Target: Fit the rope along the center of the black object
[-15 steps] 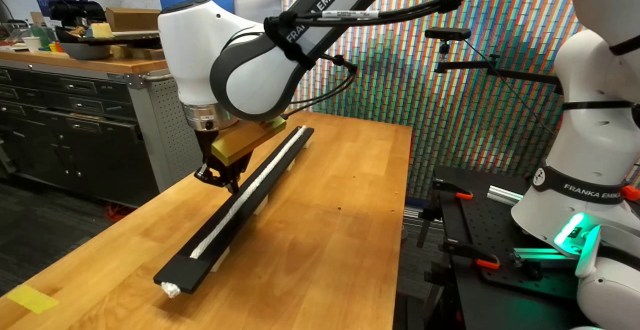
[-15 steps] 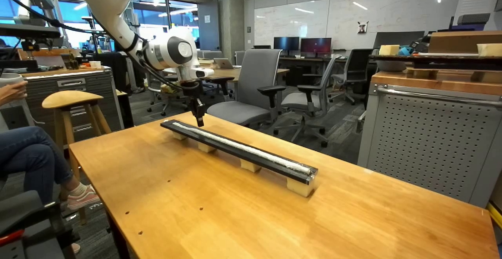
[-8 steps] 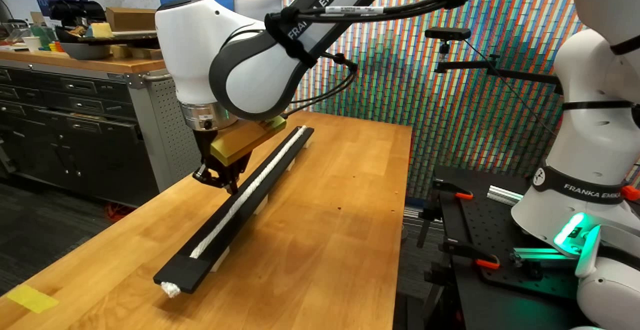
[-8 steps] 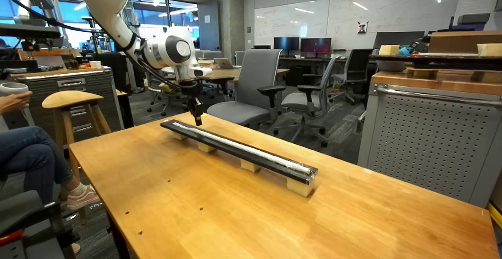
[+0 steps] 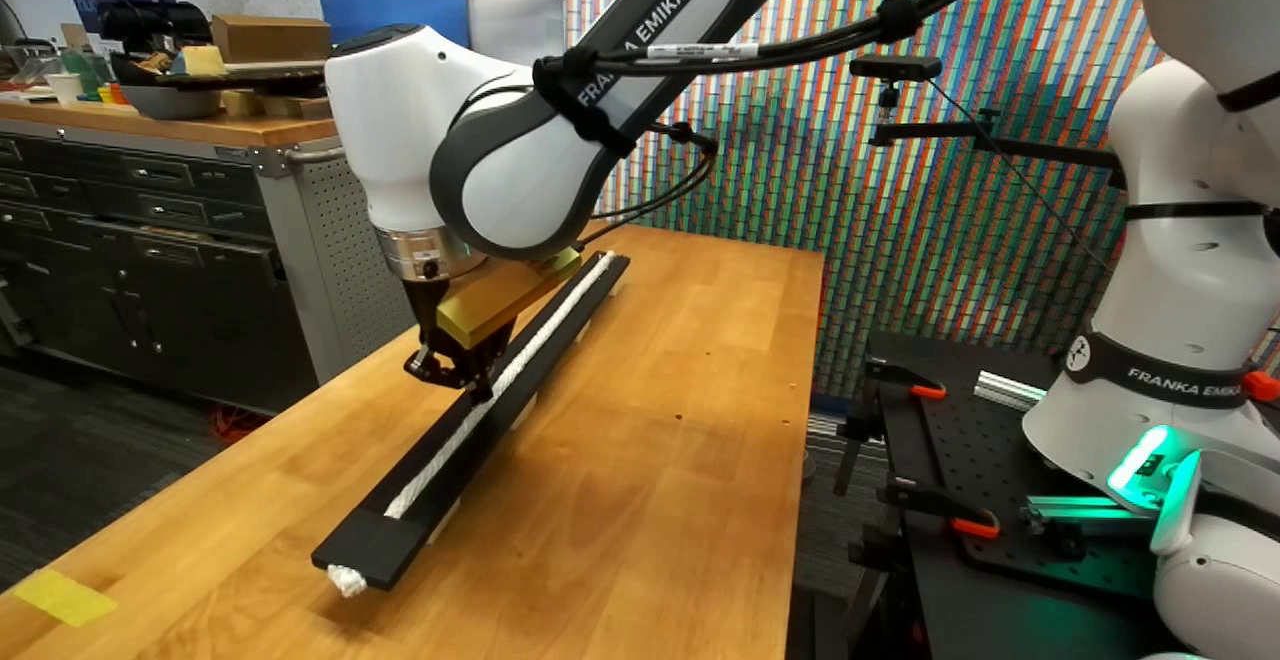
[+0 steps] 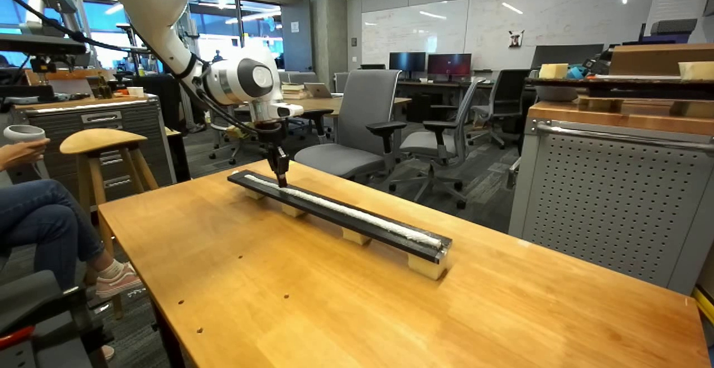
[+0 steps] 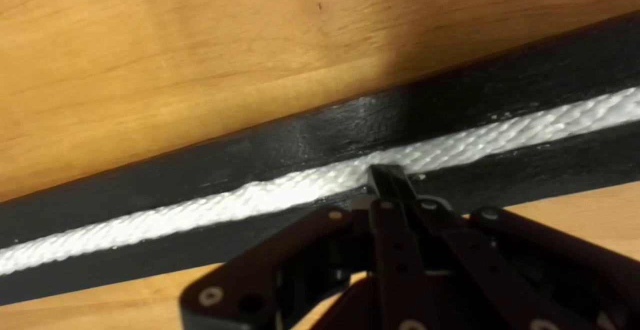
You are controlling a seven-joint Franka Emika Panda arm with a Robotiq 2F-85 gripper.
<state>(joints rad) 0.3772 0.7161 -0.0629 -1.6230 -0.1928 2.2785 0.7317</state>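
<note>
The black object is a long, narrow rail raised above the table, seen in both exterior views. The white rope lies along its middle for most of its length. At one end the rope disappears at a flat black stretch, and its frayed tip pokes out beyond. My gripper is shut, fingers together with nothing between them. Its fingertips press on or touch the rope from above, nearer the rail's far end in an exterior view. In the wrist view, the fingertips cover part of the rope's edge.
Pale blocks support the rail on the wooden table. Yellow tape marks a table corner. A grey chair stands behind the table, a cabinet beside it. A person sits nearby holding a cup.
My gripper has come down from above the rail's side and over onto the rope. The rail has shifted very slightly. The person's cup has moved further into view.
</note>
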